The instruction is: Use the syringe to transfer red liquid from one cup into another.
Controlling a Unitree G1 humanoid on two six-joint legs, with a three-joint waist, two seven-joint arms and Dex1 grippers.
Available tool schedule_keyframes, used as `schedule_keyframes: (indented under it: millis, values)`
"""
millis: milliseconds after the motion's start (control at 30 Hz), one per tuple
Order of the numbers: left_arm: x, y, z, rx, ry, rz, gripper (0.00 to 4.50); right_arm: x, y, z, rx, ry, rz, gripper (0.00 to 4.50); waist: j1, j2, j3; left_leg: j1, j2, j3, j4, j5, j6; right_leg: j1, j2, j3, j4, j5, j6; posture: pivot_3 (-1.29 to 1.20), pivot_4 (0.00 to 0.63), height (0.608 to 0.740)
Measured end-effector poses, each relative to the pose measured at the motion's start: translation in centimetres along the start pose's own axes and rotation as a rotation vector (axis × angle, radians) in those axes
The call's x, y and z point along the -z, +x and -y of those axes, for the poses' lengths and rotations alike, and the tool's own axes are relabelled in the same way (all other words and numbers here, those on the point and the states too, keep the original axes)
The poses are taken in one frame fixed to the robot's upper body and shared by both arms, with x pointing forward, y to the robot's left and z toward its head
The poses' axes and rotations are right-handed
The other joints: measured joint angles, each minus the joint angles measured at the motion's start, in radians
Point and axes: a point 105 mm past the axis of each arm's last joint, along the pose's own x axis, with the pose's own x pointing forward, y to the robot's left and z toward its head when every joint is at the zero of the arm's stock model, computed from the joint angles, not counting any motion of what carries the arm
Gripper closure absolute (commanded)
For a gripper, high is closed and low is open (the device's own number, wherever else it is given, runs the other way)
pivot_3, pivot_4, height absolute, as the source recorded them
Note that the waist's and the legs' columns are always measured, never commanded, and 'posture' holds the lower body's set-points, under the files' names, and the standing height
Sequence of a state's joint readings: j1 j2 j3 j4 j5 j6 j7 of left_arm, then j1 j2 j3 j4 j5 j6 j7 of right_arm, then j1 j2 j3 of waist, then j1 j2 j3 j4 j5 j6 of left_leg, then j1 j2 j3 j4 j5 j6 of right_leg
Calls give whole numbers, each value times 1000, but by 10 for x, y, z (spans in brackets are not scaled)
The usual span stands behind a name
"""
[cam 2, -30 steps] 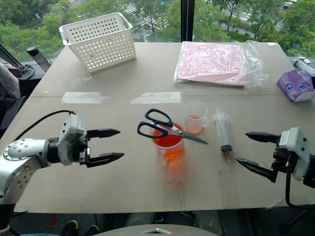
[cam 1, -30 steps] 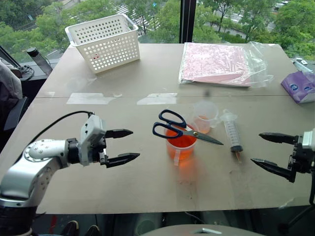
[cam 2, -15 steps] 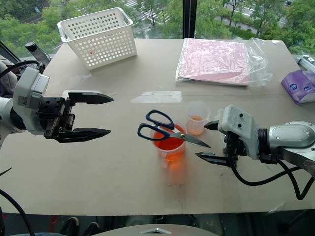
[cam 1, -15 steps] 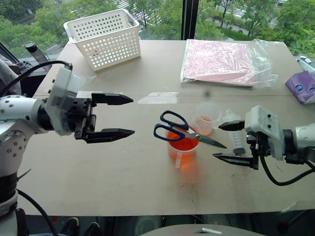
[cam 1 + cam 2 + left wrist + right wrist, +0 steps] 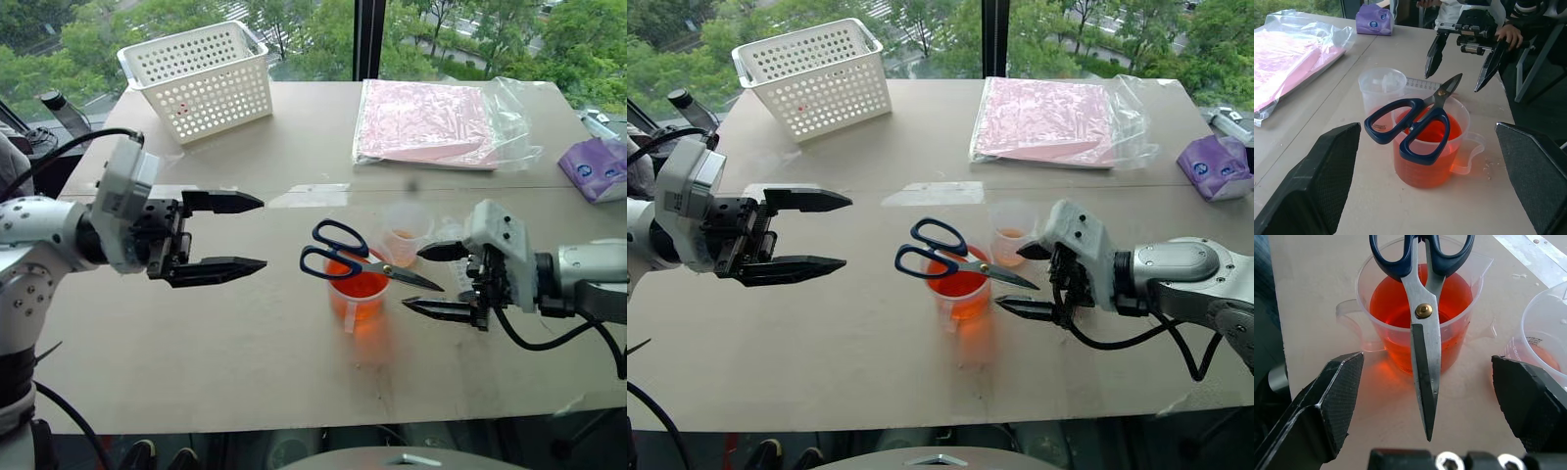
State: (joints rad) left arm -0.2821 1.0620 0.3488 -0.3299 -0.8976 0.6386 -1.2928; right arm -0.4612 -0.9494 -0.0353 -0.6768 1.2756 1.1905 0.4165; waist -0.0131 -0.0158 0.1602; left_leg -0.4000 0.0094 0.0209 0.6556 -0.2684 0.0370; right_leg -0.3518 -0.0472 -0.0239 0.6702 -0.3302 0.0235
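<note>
The handled beaker [image 5: 360, 291] stands mid-table, holding the red liquid [image 5: 1391, 303]. Blue-handled scissors [image 5: 355, 258] lie across its rim, blades toward my right gripper [image 5: 411, 279]. That gripper hovers open and empty just right of the beaker, with the scissor tip pointing between its fingers. Behind the beaker is the smaller clear cup [image 5: 407, 233], faintly orange at its base. The syringe [image 5: 1422, 84] lies on the table to the right of the cups, mostly hidden by my right gripper. Well left of the beaker, my left gripper [image 5: 263, 233] is held above the table, open and empty.
A white perforated basket [image 5: 201, 78] stands at the back left. Pink sheets in a clear bag [image 5: 436, 122] lie at the back right, a purple pack [image 5: 596, 168] at the far right edge. A dark bottle [image 5: 61, 113] stands beyond the left edge.
My right gripper has swung in from the right edge to just right of the beaker, covering the syringe. My left gripper has risen. Both stay open.
</note>
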Motion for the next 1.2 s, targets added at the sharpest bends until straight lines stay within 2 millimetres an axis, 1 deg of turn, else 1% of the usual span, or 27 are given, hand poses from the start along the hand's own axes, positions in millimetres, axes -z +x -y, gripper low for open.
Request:
schedule_keyframes:
  millis: [33, 133, 200, 333, 400, 567, 600, 633, 667, 700, 767, 800, 833, 900, 1200]
  values:
    - [0, 0, 0, -2, 1, 0, 0, 1, 1, 0, -25, 69, 12, 44, -1, 0, 0, 0, 0, 0, 0, 0, 0, 0, 0, 0, 0, 0, 0, 0, 150, 740]
    - [2, -1, -1, -4, -2, 1, 0, 2, 0, 2, -45, 176, 16, 44, 0, 0, 0, 0, 0, 0, 0, 0, 0, 0, 0, 0, 0, 0, 0, 0, 150, 740]
    - [3, -1, 0, 0, -3, 4, 0, 4, -2, 8, -51, 283, 23, 44, 0, 0, 0, 0, 0, 0, 0, 0, 0, 0, 0, 0, 0, 0, 0, 0, 150, 740]
    - [4, -1, 0, -1, 0, 6, 0, 4, -1, 11, -97, 424, 49, 44, -1, 0, 0, 0, 0, 0, 1, 0, 0, 0, 0, 0, 2, 0, 0, 0, 150, 740]
    - [5, -1, 0, -4, 5, 5, 0, 3, -2, 10, -124, 464, 51, 44, -1, 0, 0, 0, 0, 0, 2, 0, 0, 0, 0, 0, 2, 0, 0, 0, 150, 740]
    - [8, -2, 0, -12, 1, 0, 0, 4, 1, 6, -148, 493, 39, 44, 0, 0, 0, 0, 0, 0, 2, 0, 1, 0, 0, 0, 2, 0, 0, 0, 150, 740]
    - [8, -3, 0, -16, -1, 1, 0, 5, 2, 5, -157, 510, 36, 605, 0, 0, 0, 0, 0, 0, 3, 0, 1, 0, 0, 0, 2, 0, 0, 0, 150, 740]
    - [9, -3, 0, -17, -1, 1, 0, 5, 2, 5, -160, 512, 35, 780, 0, 0, 0, 0, 0, 0, 3, 0, 1, 0, 0, 0, 2, 0, 0, 0, 150, 740]
    - [9, -3, 0, -21, -5, 1, 0, 6, 3, 4, -168, 526, 30, 1315, 0, 0, 0, 0, 0, 0, 3, 0, 1, 0, 0, 0, 2, 0, 0, 0, 150, 740]
    - [10, -4, 0, -22, -5, 2, 0, 6, 4, 4, -169, 530, 30, 1613, 0, 0, 0, 0, 0, 0, 3, 0, 1, 0, 0, 0, 2, 0, 0, 0, 150, 740]
    - [10, -4, 0, -25, -6, 2, 0, 6, 5, 4, -168, 547, 34, 2620, 0, 0, 0, 0, 0, 0, 3, 0, 1, 0, 0, 0, 3, 0, 0, 0, 150, 740]
    - [9, -5, 0, -28, -3, 3, 0, 6, 6, 4, -170, 553, 35, 3024, 0, 0, 0, 0, 0, 0, 3, 0, 1, 0, 0, 0, 3, 0, 0, 0, 150, 740]
    - [8, -6, 0, -31, 0, 4, 0, 7, 7, 4, -167, 557, 32, 3591, 0, 0, 0, 0, 0, 0, 3, 0, 1, 0, 0, 0, 3, 0, 0, 0, 150, 740]
    - [8, -6, -1, -34, 3, 5, 0, 7, 7, 4, -164, 558, 35, 4431, 0, 0, 0, 0, 0, 0, 4, 0, 1, 0, 0, 0, 3, 0, 0, 0, 150, 740]
    - [9, -7, -2, -44, 20, 1, 0, 7, 6, 5, -160, 564, 43, 4431, 0, 0, 0, 0, 0, 0, 4, -1, 2, 0, 0, 0, 4, 0, 0, 0, 150, 740]
